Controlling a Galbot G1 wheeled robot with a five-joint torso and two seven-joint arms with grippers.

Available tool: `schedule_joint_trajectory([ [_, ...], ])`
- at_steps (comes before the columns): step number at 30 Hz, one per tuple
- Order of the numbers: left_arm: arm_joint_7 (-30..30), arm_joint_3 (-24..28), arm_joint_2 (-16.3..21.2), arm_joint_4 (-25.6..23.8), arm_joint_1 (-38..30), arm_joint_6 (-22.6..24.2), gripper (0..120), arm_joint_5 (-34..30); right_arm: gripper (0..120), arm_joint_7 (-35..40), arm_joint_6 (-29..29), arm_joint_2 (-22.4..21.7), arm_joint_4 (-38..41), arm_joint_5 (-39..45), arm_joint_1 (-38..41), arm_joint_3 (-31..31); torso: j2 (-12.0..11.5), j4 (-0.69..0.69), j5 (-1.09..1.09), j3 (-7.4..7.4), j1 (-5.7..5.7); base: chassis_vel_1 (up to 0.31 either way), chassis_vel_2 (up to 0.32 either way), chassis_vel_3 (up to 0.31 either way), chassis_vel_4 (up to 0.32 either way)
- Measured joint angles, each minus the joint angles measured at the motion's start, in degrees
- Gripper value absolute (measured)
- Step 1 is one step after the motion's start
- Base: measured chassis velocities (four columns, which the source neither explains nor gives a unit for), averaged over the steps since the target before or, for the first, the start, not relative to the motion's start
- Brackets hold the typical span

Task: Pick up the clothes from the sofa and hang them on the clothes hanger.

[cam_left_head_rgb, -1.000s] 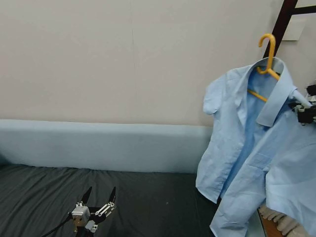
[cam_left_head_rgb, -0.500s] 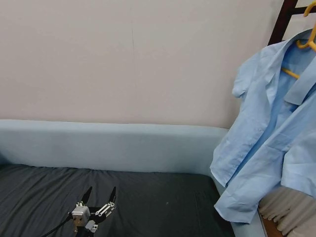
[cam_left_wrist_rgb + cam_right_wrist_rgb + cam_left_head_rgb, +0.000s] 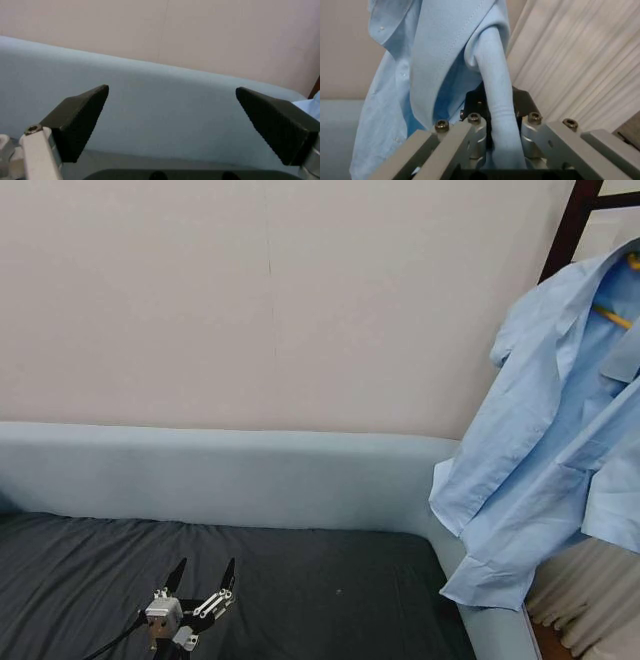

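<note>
Shifted toward 2 o'clock since a second ago: shirt (image 3: 545,430) on its yellow hanger (image 3: 612,317), off the sofa (image 3: 250,470), probably nearing the rack (image 3: 565,230). Right gripper (image 3: 502,129) clamps a shirt fold; left gripper (image 3: 206,566), spread, idles at 7 o'clock.

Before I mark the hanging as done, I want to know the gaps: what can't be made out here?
- Hanger hook: head view, cut off at the upper right edge, so whether it sits on the dark rack is unknowable.
- Shirt far sleeve: head view, cut by the right edge.
- Right end effector fingertips: right wrist view, covered by the clamped shirt fold.
</note>
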Motion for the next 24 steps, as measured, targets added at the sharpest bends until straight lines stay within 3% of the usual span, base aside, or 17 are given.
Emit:
schedule_joint_trajectory([
  [4,0.0,0.0,0.0,0.0,0.0,0.0,100,0.0,6,0.4,1.3,2.4,-1.2,-3.1,0.4,-2.3,0.0,0.00,-0.02,0.00,0.00,0.000,0.000,0.000,0.000],
  [14,0.0,0.0,0.0,0.0,0.0,0.0,100,0.0,6,-1.7,7.6,14.5,-2.2,-17.9,1.6,-10.3,0.0,0.01,-0.01,0.00,0.00,0.000,0.000,0.000,0.000],
  [24,0.0,0.0,0.0,0.0,0.0,0.0,100,0.0,6,-3.2,8.2,22.1,-8.6,-28.0,1.1,-11.3,0.0,0.01,-0.01,0.00,0.00,0.000,0.000,0.000,0.000],
])
